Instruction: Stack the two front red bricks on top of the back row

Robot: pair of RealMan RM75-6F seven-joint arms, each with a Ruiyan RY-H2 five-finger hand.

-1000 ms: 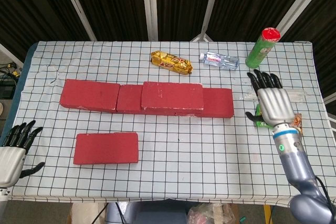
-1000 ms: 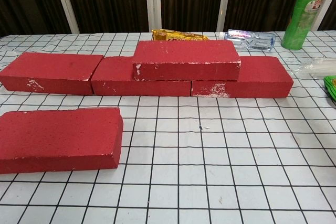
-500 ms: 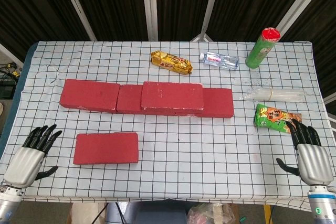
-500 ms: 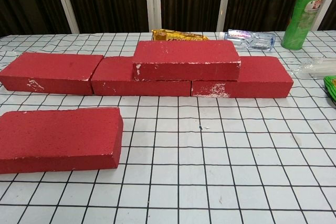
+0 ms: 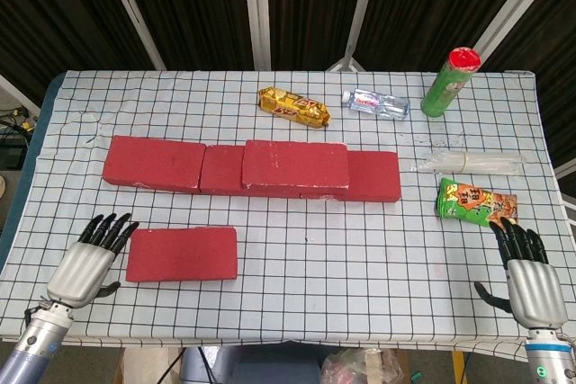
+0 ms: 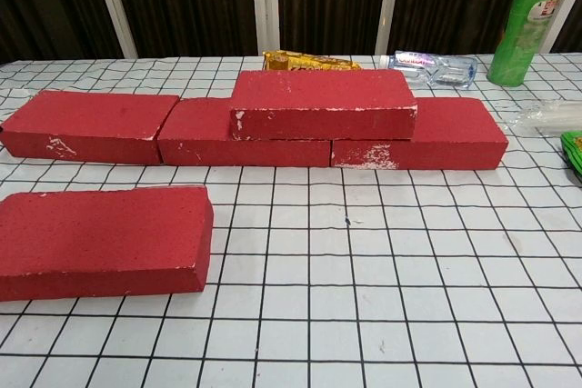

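Observation:
A back row of three red bricks (image 5: pixel 153 164) (image 6: pixel 86 124) lies across the table's middle. One more red brick (image 5: pixel 295 165) (image 6: pixel 323 104) sits stacked on that row, over its middle and right bricks. A single red brick (image 5: pixel 182 253) (image 6: pixel 102 241) lies flat in front at the left. My left hand (image 5: pixel 88 261) hovers open just left of that front brick, fingers spread, not touching it. At the front right corner my right hand (image 5: pixel 526 274) is open and holds nothing. Neither hand shows in the chest view.
Behind the bricks lie a gold snack packet (image 5: pixel 293 106), a small water bottle (image 5: pixel 375 103) and an upright green canister (image 5: pixel 450 84). A clear plastic wrapper (image 5: pixel 468 164) and a green snack bag (image 5: pixel 474 203) lie at the right, just beyond my right hand.
My left hand has moved right and forward toward the front brick's left end. My right hand has drawn back from beside the back row to the front right corner.

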